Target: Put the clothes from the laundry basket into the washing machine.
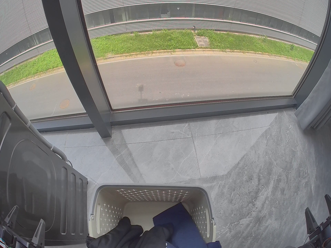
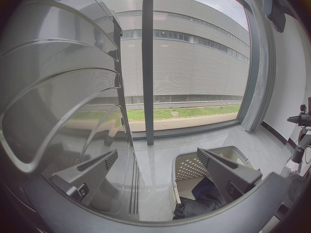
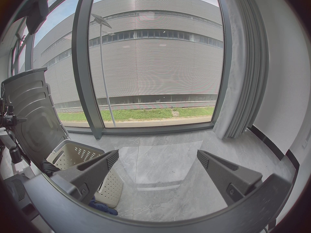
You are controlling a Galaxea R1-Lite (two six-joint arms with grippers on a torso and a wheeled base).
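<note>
Left tool [image 2: 156,152] and right tool [image 3: 155,154] gape empty; between them the laundry basket [image 1: 151,187] holds crumpled black and navy clothes [image 1: 179,224].

Cols: cream plastic laundry basket [image 1: 148,187] w/ star-shaped perforation pattern; black garment [image 1: 124,233]; navy-blue garment [image 1: 182,224]; dark-grey ribbed metal washing machine [image 1: 34,190]; pale grey stone floor tiles [image 1: 241,176], white-veined.

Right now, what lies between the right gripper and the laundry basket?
Only bare grey floor tile: in the head view nothing sits between the right gripper and the laundry basket, which holds dark clothes.
</note>
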